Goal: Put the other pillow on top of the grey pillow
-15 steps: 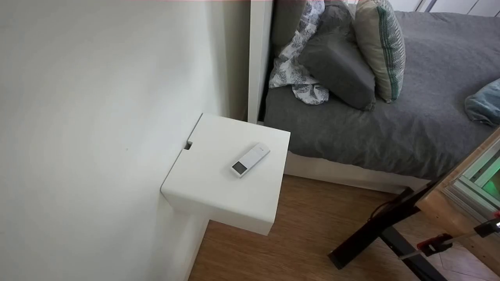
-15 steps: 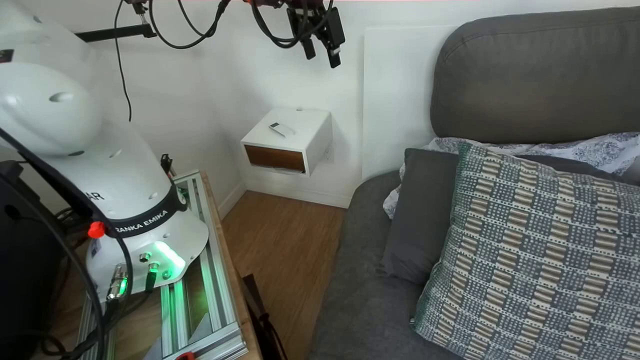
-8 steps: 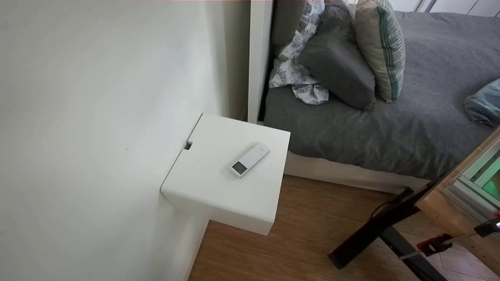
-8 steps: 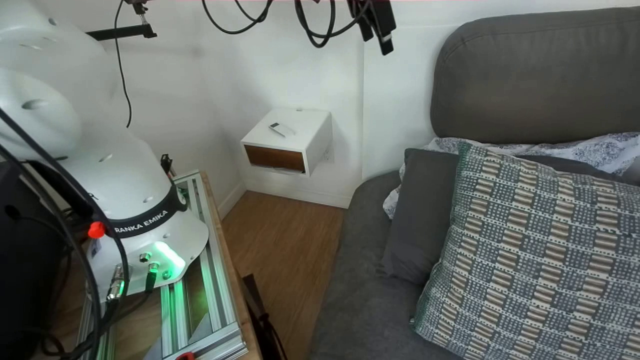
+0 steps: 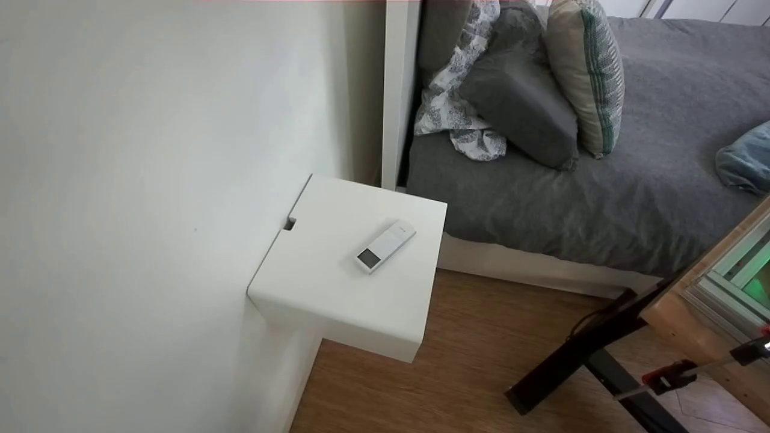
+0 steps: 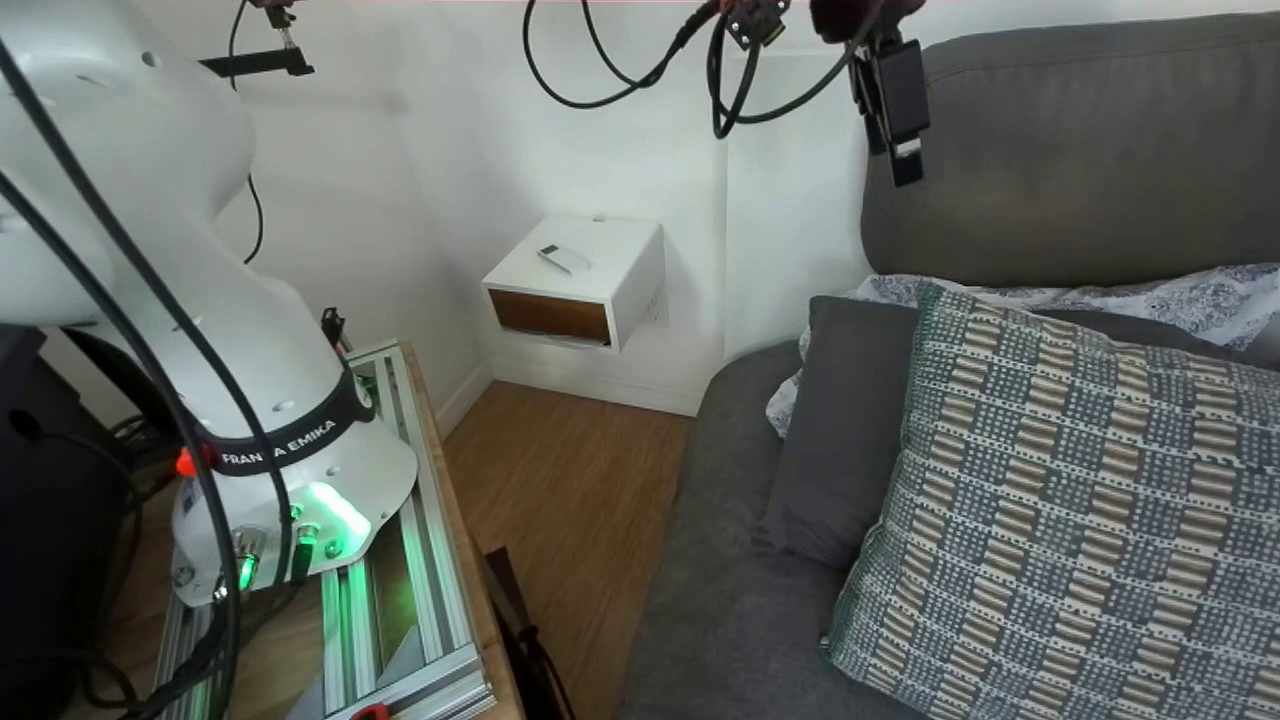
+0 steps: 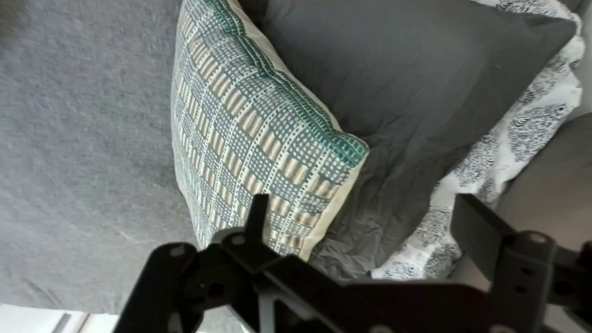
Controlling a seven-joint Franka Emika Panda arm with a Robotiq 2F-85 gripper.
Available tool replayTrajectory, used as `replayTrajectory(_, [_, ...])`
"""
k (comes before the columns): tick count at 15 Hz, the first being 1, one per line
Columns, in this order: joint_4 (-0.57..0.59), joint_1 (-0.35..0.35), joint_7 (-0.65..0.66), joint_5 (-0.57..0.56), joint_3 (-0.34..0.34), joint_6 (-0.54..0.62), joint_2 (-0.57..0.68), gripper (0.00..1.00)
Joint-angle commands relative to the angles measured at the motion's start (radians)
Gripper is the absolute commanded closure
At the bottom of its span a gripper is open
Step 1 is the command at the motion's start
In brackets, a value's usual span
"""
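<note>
A patterned pillow with green edging and grey and tan blocks leans on the bed in both exterior views (image 5: 592,78) (image 6: 1080,510) and fills the middle of the wrist view (image 7: 249,125). The plain grey pillow (image 5: 520,102) is right behind it, towards the headboard; it also shows in an exterior view (image 6: 840,430) and the wrist view (image 7: 407,69). My gripper (image 7: 360,201) is open and empty, its fingers wide apart above both pillows. In an exterior view the gripper (image 6: 893,165) hangs high in front of the headboard, touching nothing.
The grey headboard (image 6: 1080,140) stands behind the pillows, with white-and-grey printed bedding (image 7: 485,148) between. A white wall nightstand (image 5: 337,294) holds a remote (image 5: 385,246). A blue cloth (image 5: 746,159) lies on the bed (image 5: 649,192). Cables (image 6: 610,95) hang from the arm.
In an exterior view my gripper has moved right, from beyond the nightstand to in front of the headboard, and lower in the last second. The pillows have not moved.
</note>
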Motion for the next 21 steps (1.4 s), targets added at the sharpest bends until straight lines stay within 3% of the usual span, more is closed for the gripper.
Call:
replayTrajectory(1, [0.156, 0.056, 0.064, -0.005, -0.081, -0.046, 0.175, 0.0])
replayTrajectory(3, [0.224, 0.079, -0.009, 0.082, -0.12, -0.037, 0.247, 0.0])
replayTrajectory(4, [0.125, 0.1, 0.014, 0.033, -0.139, -0.012, 0.163, 0.0])
replayTrajectory(11, [0.144, 0.13, 0.006, 0.039, -0.17, -0.009, 0.186, 0.0])
replayTrajectory(21, [0.429, 0.165, 0.034, 0.116, -0.247, -0.156, 0.439, 0.0])
